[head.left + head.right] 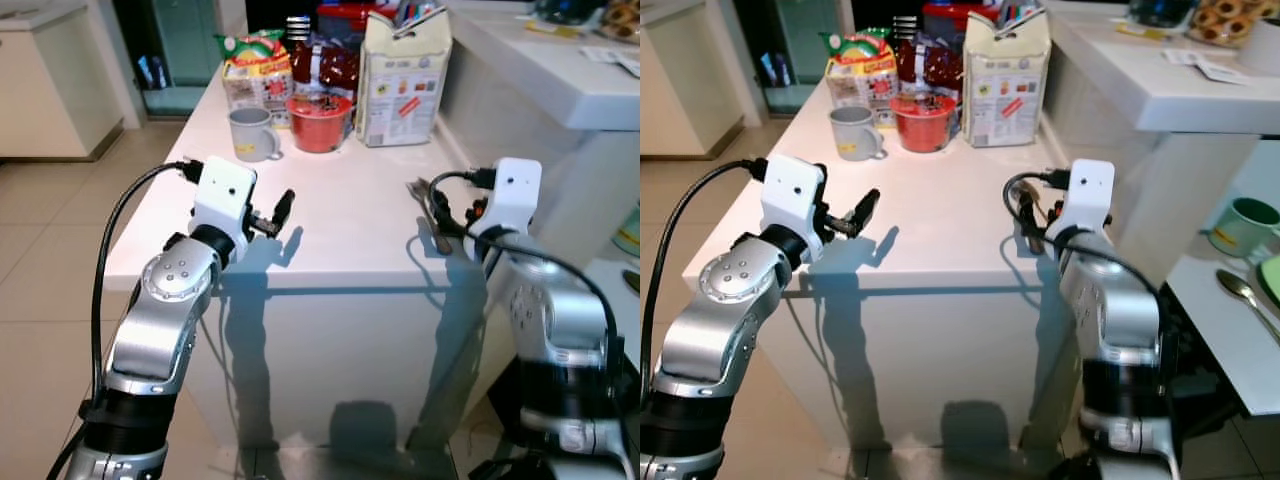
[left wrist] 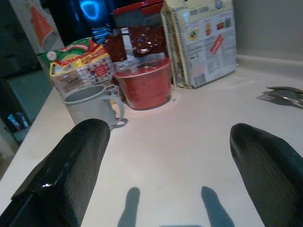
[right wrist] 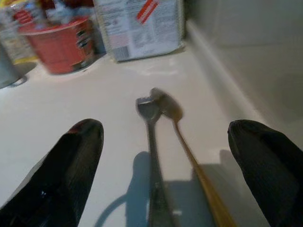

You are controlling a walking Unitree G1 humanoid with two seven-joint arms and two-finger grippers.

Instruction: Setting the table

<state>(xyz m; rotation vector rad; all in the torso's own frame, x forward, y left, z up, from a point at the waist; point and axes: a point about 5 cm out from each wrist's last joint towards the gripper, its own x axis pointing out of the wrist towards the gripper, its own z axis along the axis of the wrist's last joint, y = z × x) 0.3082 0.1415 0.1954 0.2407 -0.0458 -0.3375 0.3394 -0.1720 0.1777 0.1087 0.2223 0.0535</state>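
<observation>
White counter (image 1: 340,225): the landmark, carries everything.
Left gripper (image 2: 168,156): fingers spread wide, holding nothing, over the counter's near left edge.
Right gripper (image 3: 165,156): fingers wide apart, just above the cutlery.
Metal fork (image 3: 152,156) and gold-handled spoon (image 3: 182,137): side by side on the counter's right part.
Grey mug (image 1: 250,133): at the counter's far end, beside red bowl (image 1: 320,122).

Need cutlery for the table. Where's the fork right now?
The fork lies on the white counter's right side beside the spoon, between the open right end effector's fingers.

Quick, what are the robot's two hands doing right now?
Left gripper: jaws open, holding nothing.
Right gripper: jaws open, empty, over the fork and spoon.
</observation>
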